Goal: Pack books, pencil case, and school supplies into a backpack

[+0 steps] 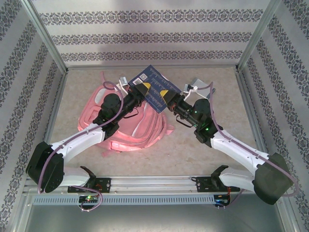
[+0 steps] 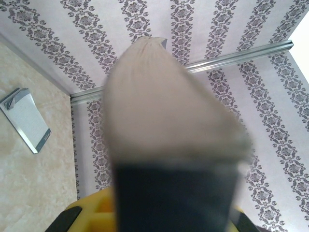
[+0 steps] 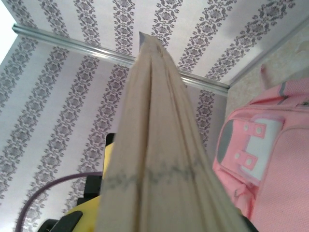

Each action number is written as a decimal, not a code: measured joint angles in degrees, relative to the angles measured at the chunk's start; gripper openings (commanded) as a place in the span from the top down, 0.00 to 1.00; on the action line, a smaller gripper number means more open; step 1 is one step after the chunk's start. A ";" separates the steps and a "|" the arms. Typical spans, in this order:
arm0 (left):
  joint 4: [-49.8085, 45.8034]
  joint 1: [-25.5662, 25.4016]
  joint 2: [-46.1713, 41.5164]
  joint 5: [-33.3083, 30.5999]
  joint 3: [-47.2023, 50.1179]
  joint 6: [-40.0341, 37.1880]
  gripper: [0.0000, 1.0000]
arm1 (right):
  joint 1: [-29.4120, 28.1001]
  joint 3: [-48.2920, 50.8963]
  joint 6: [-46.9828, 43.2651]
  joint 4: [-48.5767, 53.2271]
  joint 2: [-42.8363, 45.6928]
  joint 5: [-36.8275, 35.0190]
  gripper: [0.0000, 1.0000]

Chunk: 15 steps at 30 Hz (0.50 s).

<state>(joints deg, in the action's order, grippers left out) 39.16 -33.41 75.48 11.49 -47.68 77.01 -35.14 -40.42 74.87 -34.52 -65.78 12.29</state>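
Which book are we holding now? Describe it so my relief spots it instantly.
Start at the big pink backpack left of centre. Above its far edge, the left tool and right tool hold up a navy book. Its dark cover with a white label sets it apart from the pale grey notebook lying flat to the right.

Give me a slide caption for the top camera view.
Left gripper and right gripper hold a navy book at the pink backpack.

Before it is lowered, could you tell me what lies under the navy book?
The pink backpack and the table extend beneath the navy book; the part directly under it is covered.
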 measured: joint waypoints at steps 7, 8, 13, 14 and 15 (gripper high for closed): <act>-7.93 -0.50 -1.40 0.63 -1.46 -3.91 0.60 | 0.26 0.09 -2.73 5.92 3.04 -0.90 1.00; -11.37 -0.48 -2.10 0.92 -2.25 -6.40 0.53 | 0.92 0.15 -3.23 7.21 3.82 -0.83 1.00; -34.62 -0.33 -4.00 1.55 -12.68 -21.05 0.35 | 7.54 2.23 -5.88 15.98 9.94 -0.90 1.00; -39.54 -0.22 -3.80 1.57 -15.67 -24.46 0.33 | 8.94 2.67 -6.64 18.62 11.39 -0.90 1.00; -44.15 -0.02 -3.39 1.97 -18.49 -27.61 0.33 | 10.40 3.02 -7.61 21.35 12.74 -0.90 1.00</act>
<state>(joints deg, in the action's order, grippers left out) -4.99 -33.43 72.10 13.45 -66.17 49.41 -24.73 -37.41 67.26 -13.17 -53.04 11.40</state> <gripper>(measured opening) 0.657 0.138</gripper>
